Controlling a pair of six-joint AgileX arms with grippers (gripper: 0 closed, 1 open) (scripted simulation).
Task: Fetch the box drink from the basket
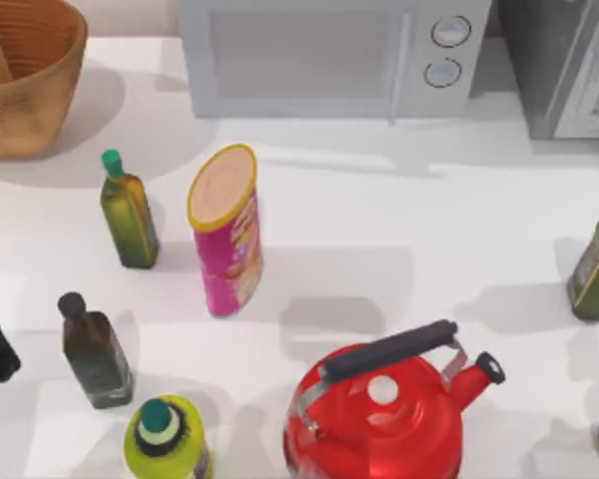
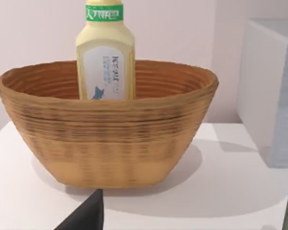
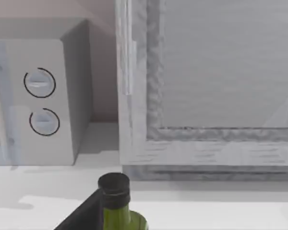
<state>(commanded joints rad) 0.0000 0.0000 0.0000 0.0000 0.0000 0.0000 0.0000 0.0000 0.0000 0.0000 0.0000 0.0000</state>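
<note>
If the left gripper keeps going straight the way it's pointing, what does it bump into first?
Probably the basket. The left wrist view looks straight at its woven outer wall across bare table, with nothing between. The box drink stands inside, behind that wall, so it would not be reached first.

The basket (image 1: 30,80) — a large round wicker bowl, tan-brown with ribbed walls — sits at the table's far left corner, upright. Inside it the box drink (image 2: 105,52) stands upright against the far wall — pale yellow, flat-sided, with a white label and a green band near its top.
</note>
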